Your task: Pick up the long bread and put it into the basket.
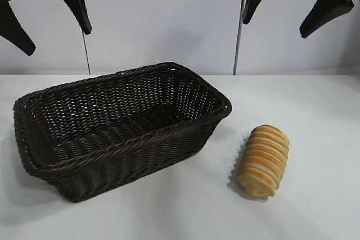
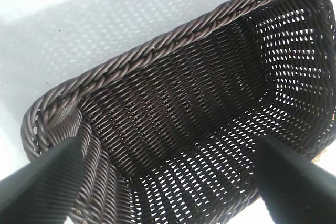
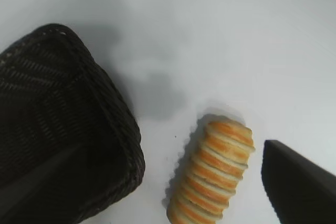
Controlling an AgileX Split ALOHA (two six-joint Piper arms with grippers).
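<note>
Long bread: laid on the tabletop, just right of the basket, apart from it.
Long axis: run near to far, far end tilted slightly right.
Handling: judged light, soft, crushable; best gripped across the middle.
Right pincer: held high above the bread, spread wide, empty.
Left pincer: spread wide above the basket, empty.

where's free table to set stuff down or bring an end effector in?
Bare tabletop right of and behind the bread, plus the front strip near the camera. The gap between the bread and the basket is narrow, the tightest spot. The basket's inside is empty. Left end effector and right end effector hang open high above, clear of everything.
</note>
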